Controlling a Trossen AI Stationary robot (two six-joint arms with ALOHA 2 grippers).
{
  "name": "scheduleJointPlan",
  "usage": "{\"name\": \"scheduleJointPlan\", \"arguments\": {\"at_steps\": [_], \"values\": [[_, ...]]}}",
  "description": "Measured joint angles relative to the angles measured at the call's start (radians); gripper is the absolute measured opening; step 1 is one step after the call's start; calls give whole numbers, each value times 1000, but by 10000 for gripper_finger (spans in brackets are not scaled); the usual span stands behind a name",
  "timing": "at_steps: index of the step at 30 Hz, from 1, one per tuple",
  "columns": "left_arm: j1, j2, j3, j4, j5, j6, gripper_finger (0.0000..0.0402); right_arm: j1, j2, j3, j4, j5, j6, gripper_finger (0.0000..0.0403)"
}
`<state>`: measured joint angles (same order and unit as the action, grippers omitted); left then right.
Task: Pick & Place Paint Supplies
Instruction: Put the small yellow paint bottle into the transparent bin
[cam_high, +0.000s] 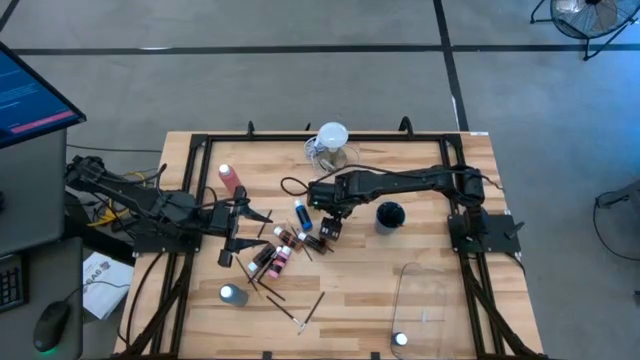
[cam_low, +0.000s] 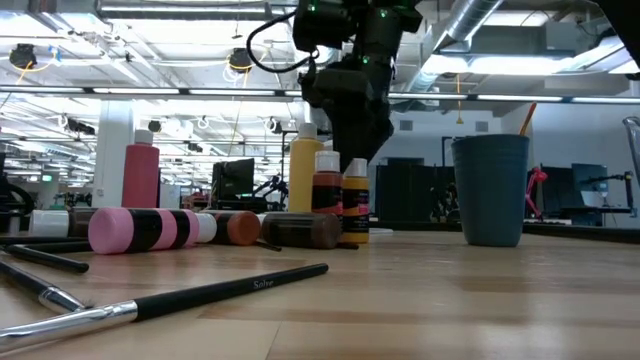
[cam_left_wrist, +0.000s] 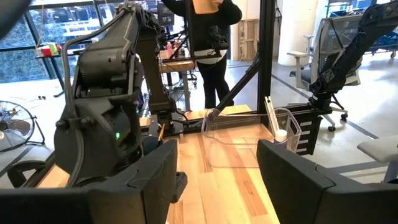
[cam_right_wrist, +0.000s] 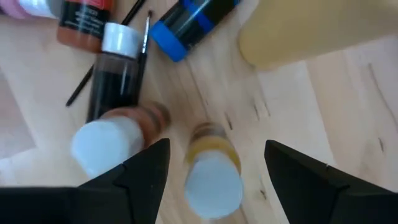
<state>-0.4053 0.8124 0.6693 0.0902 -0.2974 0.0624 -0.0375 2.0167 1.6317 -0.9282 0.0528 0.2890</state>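
Observation:
Paint supplies lie clustered mid-table: small white-capped bottles, a lying blue bottle, a yellow squeeze bottle and thin dark brushes. A pink-red squeeze bottle stands apart at the far left. My right gripper points down, open, above a small upright yellow bottle; its fingers stand on either side of the white cap without touching. A brown bottle stands beside it. My left gripper waits open, level, above the table's left side.
A dark blue cup stands right of the cluster. A clear jug with a white round top is at the far edge. A clear bin sits near right. A single white-capped bottle stands near left. A person stands beyond the table.

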Motion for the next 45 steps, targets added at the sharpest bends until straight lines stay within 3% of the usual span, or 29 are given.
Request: {"name": "scheduleJointPlan", "arguments": {"at_steps": [21,25,31,45], "values": [[0,0,0,1,0,0,209,-13,1,-51,27,-2,3,252],[0,0,0,1,0,0,209,-16,1,-51,26,-2,5,219],[0,0,0,1,0,0,209,-18,1,-51,14,-4,7,128],[0,0,0,0,0,0,209,12,-2,11,-149,-2,37,130]]}}
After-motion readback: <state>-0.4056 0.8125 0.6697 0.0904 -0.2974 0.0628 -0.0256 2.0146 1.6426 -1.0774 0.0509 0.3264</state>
